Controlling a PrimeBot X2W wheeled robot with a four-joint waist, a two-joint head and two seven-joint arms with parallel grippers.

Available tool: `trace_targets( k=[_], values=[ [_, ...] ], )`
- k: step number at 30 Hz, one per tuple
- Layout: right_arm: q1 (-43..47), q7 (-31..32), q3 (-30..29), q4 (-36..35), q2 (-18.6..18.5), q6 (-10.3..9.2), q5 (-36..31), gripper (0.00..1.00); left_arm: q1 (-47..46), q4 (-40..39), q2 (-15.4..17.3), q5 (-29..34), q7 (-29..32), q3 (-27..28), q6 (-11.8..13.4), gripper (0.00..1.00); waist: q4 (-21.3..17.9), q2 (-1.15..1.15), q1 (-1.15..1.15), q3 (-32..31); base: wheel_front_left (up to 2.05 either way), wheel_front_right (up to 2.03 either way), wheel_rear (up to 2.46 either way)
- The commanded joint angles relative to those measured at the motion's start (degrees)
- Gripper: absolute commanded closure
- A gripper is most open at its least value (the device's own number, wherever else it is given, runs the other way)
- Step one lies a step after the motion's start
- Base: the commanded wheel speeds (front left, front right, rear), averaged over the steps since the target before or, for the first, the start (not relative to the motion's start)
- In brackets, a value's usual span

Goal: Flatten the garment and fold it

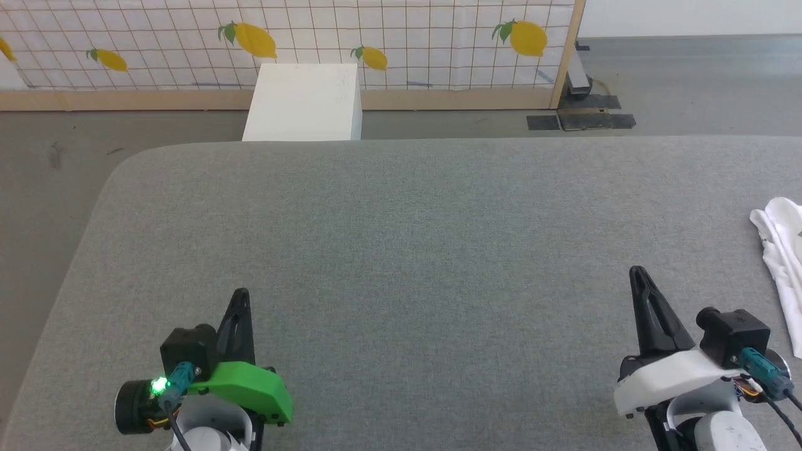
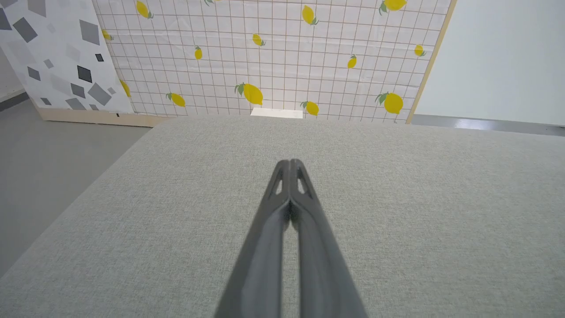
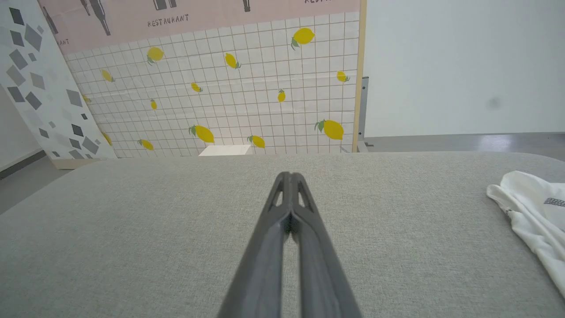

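We see both finger pairs pressed together, empty: left gripper (image 1: 241, 299) and right gripper (image 1: 639, 275) over the grey table (image 1: 401, 238). The shirt (image 1: 782, 247), white, thin, crumpled, with a dark stitched mark, lies at the table's right edge, apart from both.

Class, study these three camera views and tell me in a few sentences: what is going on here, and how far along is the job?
A two-armed robot faces a grey padded table. The left gripper and the right gripper are both shut and hold nothing, poised over the table's near side. The white garment lies bunched up further to the robot's right, with neither gripper touching it, so flattening and folding have not begun.
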Motion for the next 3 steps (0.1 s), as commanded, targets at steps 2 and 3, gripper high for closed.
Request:
trace_targets(
  k=[2,3],
  values=[
    [1.11,0.53,0.16,-0.71,-0.01,-0.03,-0.65,1.0,0.73,-0.65,-0.23,0.82,0.41,0.21,-0.36,1.0,-0.02,0.0,0.0,-0.04,0.0,0.0,0.0],
    [1.14,0.66,0.19,-0.84,-0.01,-0.03,-0.76,1.0,0.77,-0.79,-0.24,0.93,0.53,0.25,-0.38,1.0,-0.03,0.0,0.0,-0.05,0.0,0.0,0.0]
  ],
)
